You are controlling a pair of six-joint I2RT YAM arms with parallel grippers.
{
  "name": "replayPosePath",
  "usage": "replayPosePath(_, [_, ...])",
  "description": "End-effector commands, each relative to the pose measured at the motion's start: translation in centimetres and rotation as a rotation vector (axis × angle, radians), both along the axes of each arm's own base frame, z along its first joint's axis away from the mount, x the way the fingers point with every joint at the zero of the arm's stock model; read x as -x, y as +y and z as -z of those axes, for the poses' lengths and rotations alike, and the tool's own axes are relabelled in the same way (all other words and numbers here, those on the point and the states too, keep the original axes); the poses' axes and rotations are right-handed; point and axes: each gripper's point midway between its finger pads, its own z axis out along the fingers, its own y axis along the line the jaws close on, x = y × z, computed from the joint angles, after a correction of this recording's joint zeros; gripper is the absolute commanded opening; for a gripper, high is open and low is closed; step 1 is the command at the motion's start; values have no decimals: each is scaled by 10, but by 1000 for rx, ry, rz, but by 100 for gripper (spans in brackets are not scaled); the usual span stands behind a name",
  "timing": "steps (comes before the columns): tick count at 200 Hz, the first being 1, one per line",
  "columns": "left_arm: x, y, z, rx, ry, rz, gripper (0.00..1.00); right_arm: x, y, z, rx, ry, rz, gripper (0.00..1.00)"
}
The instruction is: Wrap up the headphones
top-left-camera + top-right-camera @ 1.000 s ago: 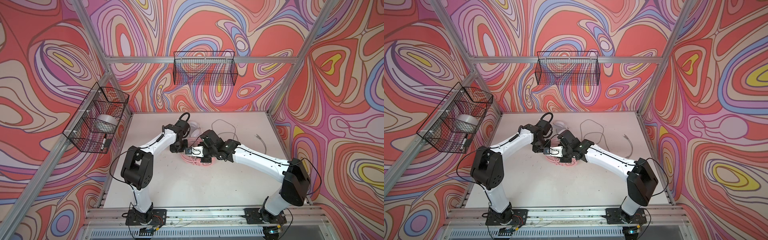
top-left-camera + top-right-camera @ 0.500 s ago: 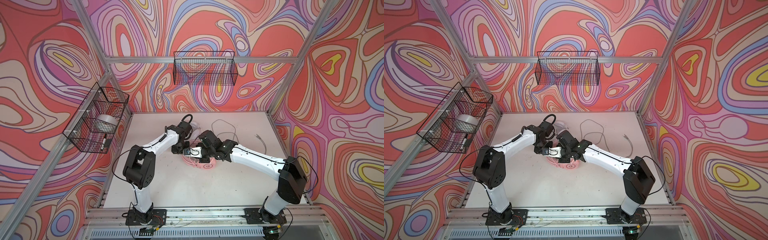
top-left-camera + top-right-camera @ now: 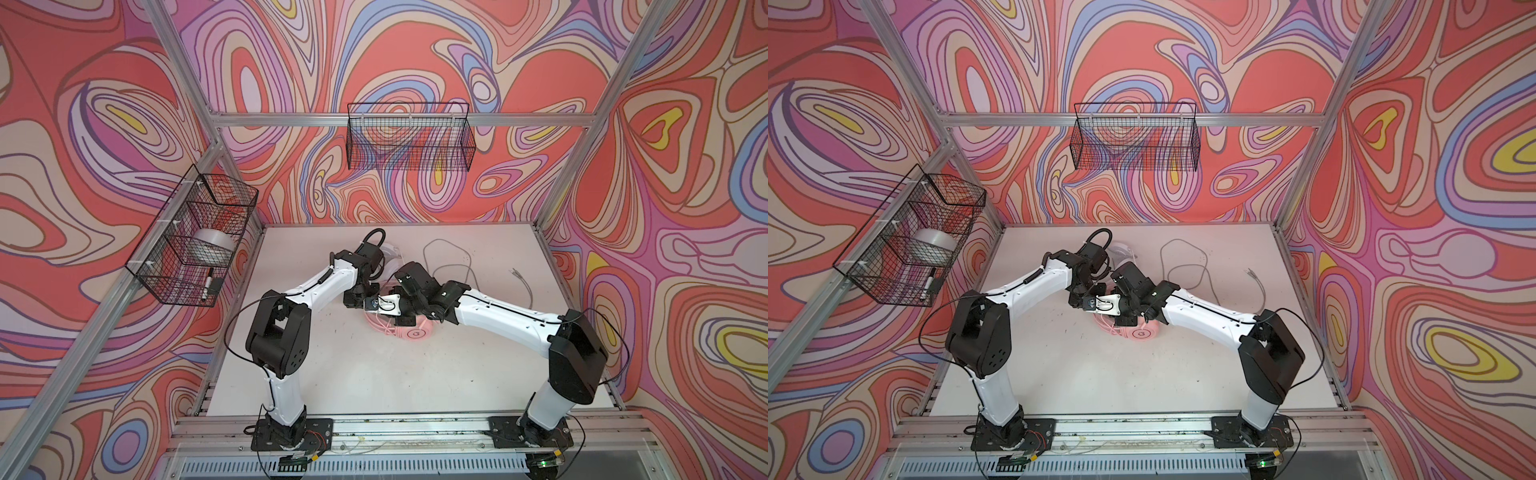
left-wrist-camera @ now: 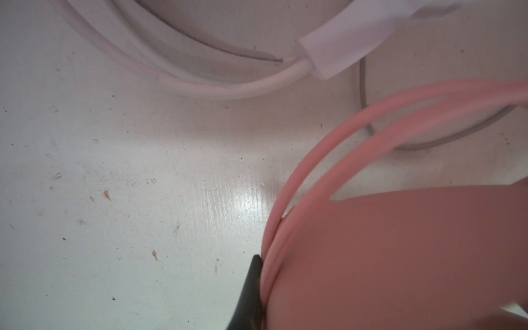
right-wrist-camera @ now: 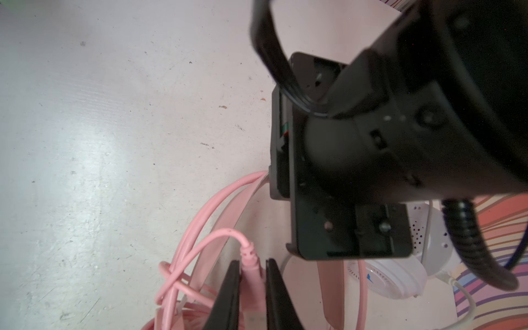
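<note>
Swirling wallpaper [image 3: 104, 124] in coral, lilac, blue and yellow is wrapping round three sides of the cell, and silver aluminium rails [image 3: 291, 120] are framing its corners. A black wire basket [image 3: 409, 141] is hanging from the back rail (its mesh letting the pattern show through), while a second basket [image 3: 183, 291] on the left wall is holding a pale roll of tape [image 3: 210, 245] and a dark marker [image 3: 208, 284]. The white tabletop [image 3: 374, 374] is showing scuffs and specks, and soft light is glaring off it.

In both top views the lower half of the surface [image 3: 374, 374] lies bare. At centre the left arm [image 3: 324, 286] and right arm [image 3: 498, 318] crowd over the pink headphones [image 3: 417, 333]; a grey cable [image 3: 424, 252] loops just above.
</note>
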Motion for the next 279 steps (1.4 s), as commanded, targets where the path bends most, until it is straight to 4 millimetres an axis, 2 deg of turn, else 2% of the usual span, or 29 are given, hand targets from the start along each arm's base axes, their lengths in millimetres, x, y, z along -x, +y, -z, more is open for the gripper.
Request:
replayPosePath(1, [5, -15, -9, 67, -2, 33, 0, -2, 11, -2, -41, -8, -9, 0])
replayPosePath(41, [4, -16, -13, 76, -12, 40, 0, -3, 11, 10, -20, 17, 0, 0])
replayPosePath(99, [6, -13, -18, 68, -21, 34, 0, -7, -15, 32, 67, 102, 83, 0])
replayPosePath(129, [8, -11, -20, 68, -19, 26, 0, -13, -27, 30, 81, 139, 138, 0])
replayPosePath(132, [8, -11, -20, 67, -19, 25, 0, -13, -28, 41, 104, 158, 142, 0])
replayPosePath(145, [9, -11, -20, 66, -16, 24, 0, -14, -30, 46, 124, 176, 152, 0])
replayPosePath(181, [11, -8, -17, 53, -4, 18, 0, -14, -33, 52, 146, 199, 166, 10])
replayPosePath(241, [14, -8, -9, 44, 28, 16, 0, -18, -35, 44, 135, 194, 191, 27])
replayPosePath(279, [14, -9, -5, 47, 40, 14, 0, -20, -40, 44, 142, 204, 213, 31])
